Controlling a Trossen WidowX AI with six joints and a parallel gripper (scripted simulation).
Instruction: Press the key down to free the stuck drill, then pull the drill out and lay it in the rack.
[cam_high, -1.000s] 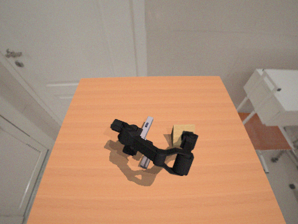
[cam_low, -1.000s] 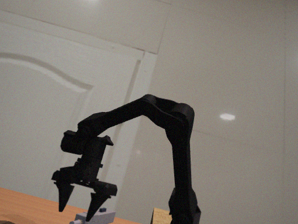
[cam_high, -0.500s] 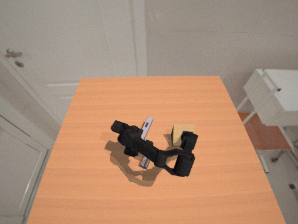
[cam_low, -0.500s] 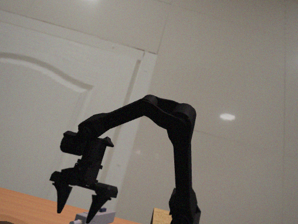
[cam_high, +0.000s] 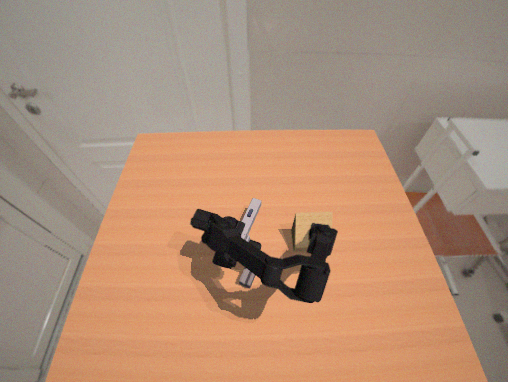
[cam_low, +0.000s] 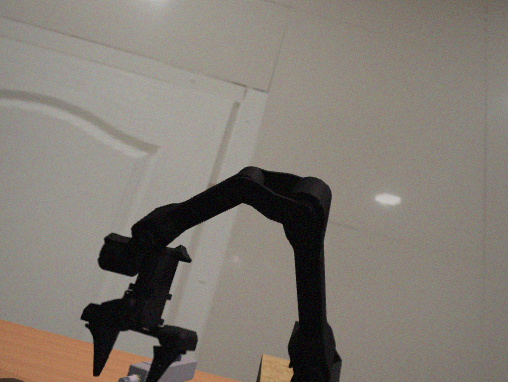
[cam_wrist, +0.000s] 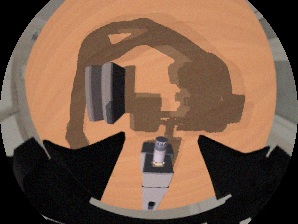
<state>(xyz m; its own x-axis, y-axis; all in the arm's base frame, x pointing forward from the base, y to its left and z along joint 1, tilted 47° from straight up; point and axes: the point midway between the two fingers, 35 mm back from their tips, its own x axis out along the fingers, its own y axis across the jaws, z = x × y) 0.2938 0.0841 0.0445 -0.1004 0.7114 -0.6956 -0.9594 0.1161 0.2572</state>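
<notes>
A grey holder block (cam_high: 253, 206) (cam_low: 176, 369) (cam_wrist: 157, 177) lies on the orange table (cam_high: 150, 310), with a small blue key (cam_high: 251, 213) on its top. The drill's pale round end (cam_low: 124, 378) (cam_wrist: 160, 148) sticks out of the holder's near end. My gripper (cam_high: 237, 250) (cam_low: 128, 369) (cam_wrist: 162, 137) is open and empty. It hangs low over that end, one finger on each side of it. The rack (cam_high: 245, 278) (cam_wrist: 105, 92), a small dark and grey piece, lies on the table a short way from the holder. The arm hides the near end of the holder in the top view.
A light wooden block (cam_high: 314, 222) (cam_low: 274, 368) stands beside the arm's base (cam_high: 312, 282). A white shelf unit (cam_high: 467, 165) stands off the table to the right. A door and white walls lie behind the table's far edge.
</notes>
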